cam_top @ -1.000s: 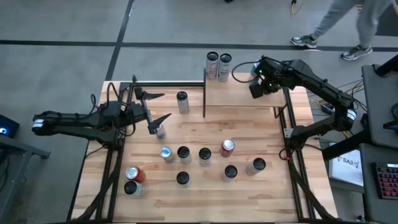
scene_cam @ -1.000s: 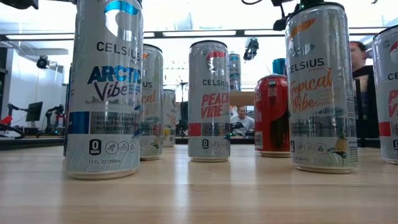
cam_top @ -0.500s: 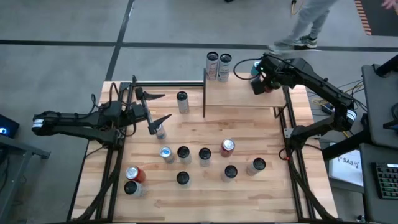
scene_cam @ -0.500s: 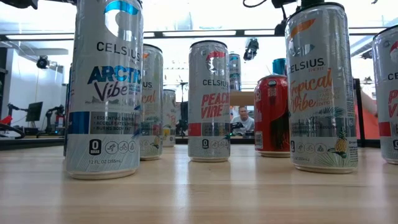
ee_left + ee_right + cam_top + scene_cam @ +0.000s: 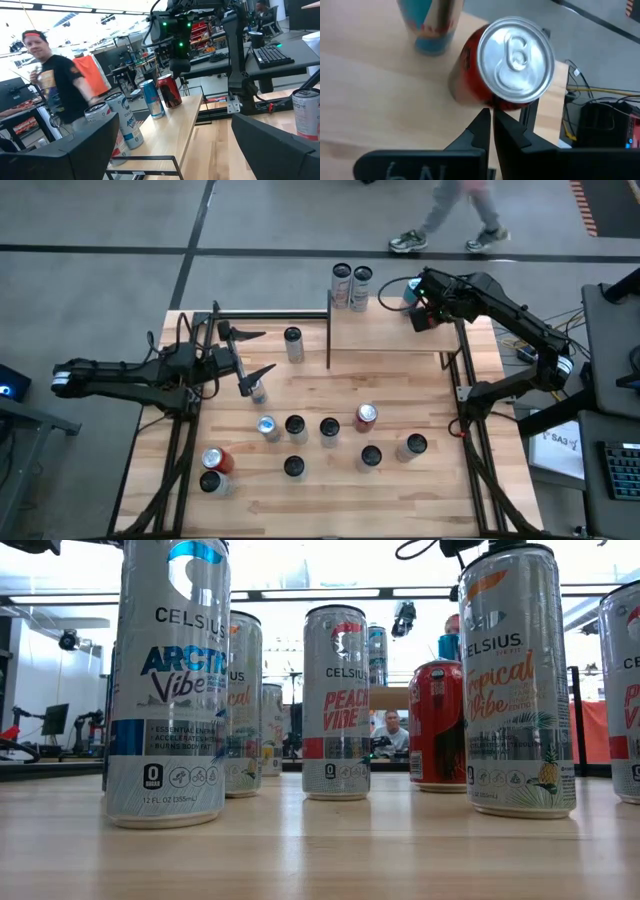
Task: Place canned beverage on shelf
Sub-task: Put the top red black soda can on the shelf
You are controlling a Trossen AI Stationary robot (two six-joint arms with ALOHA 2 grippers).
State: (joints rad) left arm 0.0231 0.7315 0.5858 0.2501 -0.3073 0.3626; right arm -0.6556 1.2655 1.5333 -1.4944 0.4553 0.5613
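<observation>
1. Over the last second the right claw has slid along the far right corner of the shelf, from its right edge toward the back edge. Its fingers are pinched together on nothing.
2. In the right wrist view a red can stands upright on the shelf just ahead of the closed fingertips, with a blue can beyond it. The red can looks set down and released, but the shut claw still seems to be nudging it into place.
3. Two more cans stand side by side at the shelf's back left corner.
4. The left claw hangs wide open over the left part of the surface, unchanged across the second. A slim can stands just beside its nearer finger and another can a little beyond the far finger. It holds nothing; probably the next pick.
5. About ten cans wait on the surface in a loose cluster near the front. Among them a red can stands mid-right and a red-sided can front left.
6. Room: a person walking past the far side of the surface has moved from right toward the middle; only legs and shoes show from above. The left wrist view shows a person in a dark shirt among workbenches.
</observation>
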